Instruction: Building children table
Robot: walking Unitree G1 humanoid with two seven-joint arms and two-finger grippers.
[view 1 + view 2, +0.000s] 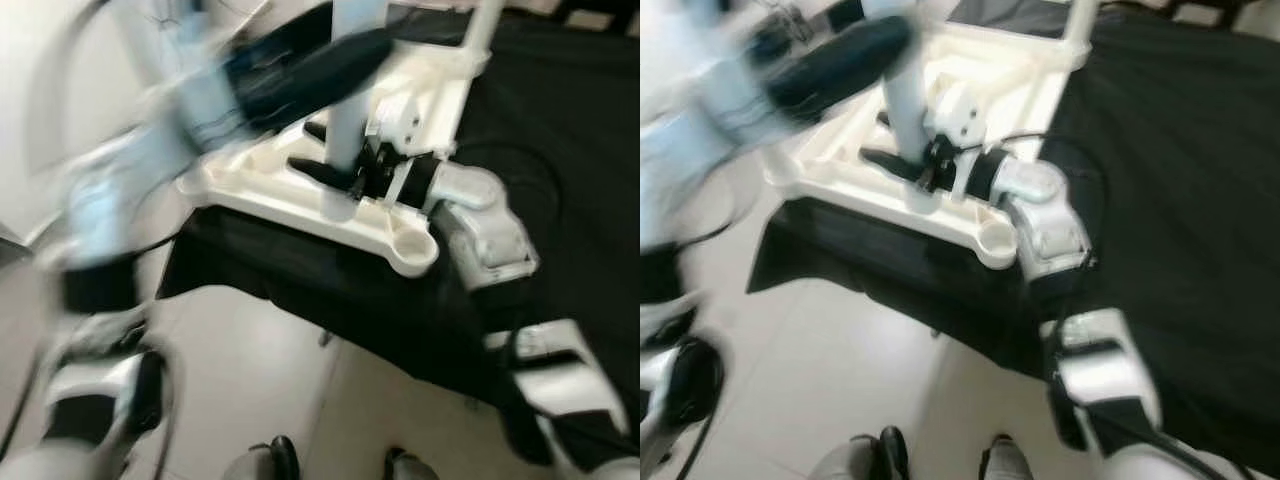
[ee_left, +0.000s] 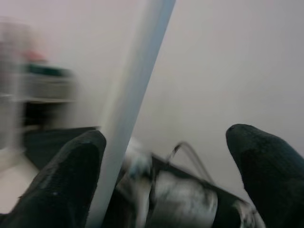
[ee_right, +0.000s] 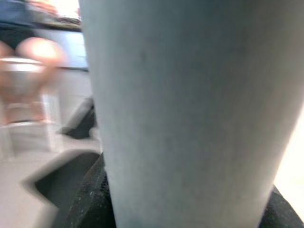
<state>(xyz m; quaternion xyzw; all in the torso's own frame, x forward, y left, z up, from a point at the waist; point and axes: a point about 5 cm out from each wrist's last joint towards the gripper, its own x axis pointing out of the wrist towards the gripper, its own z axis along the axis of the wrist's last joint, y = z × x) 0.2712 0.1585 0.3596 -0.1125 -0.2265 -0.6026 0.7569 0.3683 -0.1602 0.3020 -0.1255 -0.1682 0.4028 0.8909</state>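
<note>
Sweeping in blurred across the upper left of the left eye view, left arm with its left gripper (image 1: pixel 330 55) reaching toward the upper part of the white table leg (image 1: pixel 345 120); in the left wrist view, black fingers (image 2: pixel 66 185) spread wide, the leg touching one pad and well apart from the other, so nothing gripped there. Standing upright at centre frame, leg held above the upturned white table top (image 1: pixel 300 200), itself lying on a black cloth (image 1: pixel 560 120) across the upper right. Reaching in from the lower right, right gripper (image 1: pixel 345 175) closing around the leg's base just above the top, dark fingers flanking the pale tube close up in the right wrist view. Showing at bottom centre, a person's feet on a pale floor (image 1: pixel 260 370). Judging by this: carrying the leg, not yet at its socket. Calling next for the left fingers moving clear of the upper leg while the right keeps it upright.
</note>
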